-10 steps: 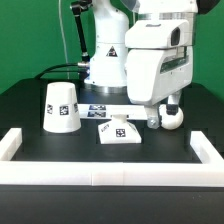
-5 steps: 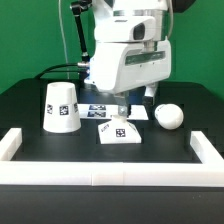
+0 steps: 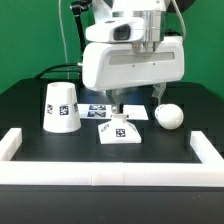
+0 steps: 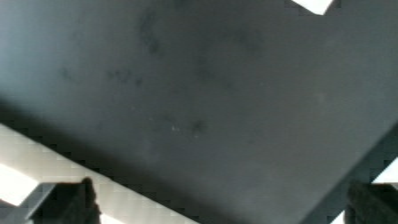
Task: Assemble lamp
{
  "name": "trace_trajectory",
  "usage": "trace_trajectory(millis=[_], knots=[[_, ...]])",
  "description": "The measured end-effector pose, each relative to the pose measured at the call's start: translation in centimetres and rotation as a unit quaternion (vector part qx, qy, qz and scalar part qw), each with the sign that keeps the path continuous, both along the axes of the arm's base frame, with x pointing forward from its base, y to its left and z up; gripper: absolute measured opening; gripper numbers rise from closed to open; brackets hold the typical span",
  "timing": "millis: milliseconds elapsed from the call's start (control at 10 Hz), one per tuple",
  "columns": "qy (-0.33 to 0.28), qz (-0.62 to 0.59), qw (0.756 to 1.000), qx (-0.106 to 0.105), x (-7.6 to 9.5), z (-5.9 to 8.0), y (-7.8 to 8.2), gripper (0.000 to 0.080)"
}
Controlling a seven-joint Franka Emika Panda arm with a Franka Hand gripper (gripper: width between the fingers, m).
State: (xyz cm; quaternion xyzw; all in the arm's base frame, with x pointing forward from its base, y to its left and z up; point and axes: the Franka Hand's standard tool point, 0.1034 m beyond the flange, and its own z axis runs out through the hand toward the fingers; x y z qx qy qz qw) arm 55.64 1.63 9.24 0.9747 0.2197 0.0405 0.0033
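On the black table, the three lamp parts are sitting apart from one another. The truncated-cone shade is standing upright towards the exterior view's left, the low base block is lying at the middle, and the ball-shaped bulb is resting towards the exterior view's right.

The gripper is hanging above and behind the base block with its jaws spread wide and pinching nothing. In the wrist view, the two dark fingertips are showing well apart over bare dark surface. The arm's bulky white housing is covering much of the rear table, and the marker board is peeking out below it, just behind the base block. One finger is hanging near the bulb, though whether they are touching cannot be told.

White rail edging is bounding the front and both sides. Bare table is lying open between the shade and the base block, and between the parts and the front rail.

Black-and-white square tags are showing on the shade and base block, and no writing is readable.
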Motion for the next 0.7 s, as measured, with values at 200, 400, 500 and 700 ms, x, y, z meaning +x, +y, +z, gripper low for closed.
trace_trajectory(millis=[200,400,500,700], knots=[[-0.002,-0.042,0.999,-0.002,-2.7,-0.6,-1.8,0.0700],[0.000,-0.054,0.999,-0.006,-4.3,-0.6,-3.1,0.0700],[0.000,-0.052,0.999,-0.006,-4.2,-0.7,-2.9,0.0700],[0.001,-0.050,0.999,-0.006,-4.2,-0.8,-2.9,0.0700]])
